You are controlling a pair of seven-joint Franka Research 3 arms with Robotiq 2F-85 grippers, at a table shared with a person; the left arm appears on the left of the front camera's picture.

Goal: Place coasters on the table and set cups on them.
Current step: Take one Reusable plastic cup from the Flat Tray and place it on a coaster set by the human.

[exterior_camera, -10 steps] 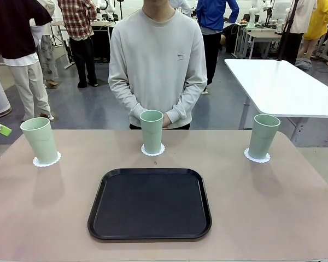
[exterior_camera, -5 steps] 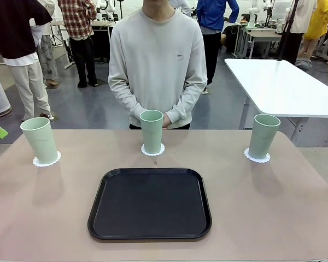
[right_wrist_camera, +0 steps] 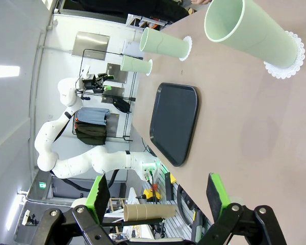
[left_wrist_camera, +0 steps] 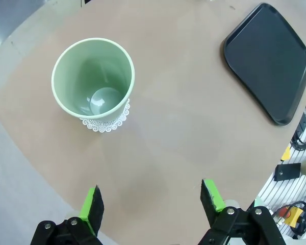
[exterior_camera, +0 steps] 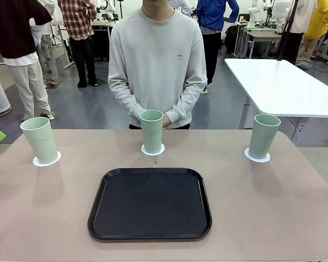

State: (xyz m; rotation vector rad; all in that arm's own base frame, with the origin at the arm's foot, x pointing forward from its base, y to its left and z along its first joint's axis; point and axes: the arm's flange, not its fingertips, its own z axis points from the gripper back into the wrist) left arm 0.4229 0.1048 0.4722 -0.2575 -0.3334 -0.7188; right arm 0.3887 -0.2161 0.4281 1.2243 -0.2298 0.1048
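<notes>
From my remote seat I read the beige-pink table point(exterior_camera: 295, 218) first: it carries the black tray point(exterior_camera: 150, 203) at its middle. Behind the tray stand three mint-green tumblers, each upright on its own lacy paper doily: the left cup point(exterior_camera: 39, 140), the middle cup point(exterior_camera: 151, 131) just in front of the person's clasped hands point(exterior_camera: 165, 119), and the right cup point(exterior_camera: 263, 136).

So I judge the task done, with only a retreat left.

The left gripper point(left_wrist_camera: 152, 196) hangs above the table's left corner with its jaws wide apart and nothing between them. The left cup lies ahead of it and well clear, its long axis vertical, its doily point(left_wrist_camera: 106, 122) peeking out under the base.

The right gripper point(right_wrist_camera: 157, 195) is likewise spread and empty, and the right cup's doily point(right_wrist_camera: 284, 65) sits well beyond its fingertips.
</notes>
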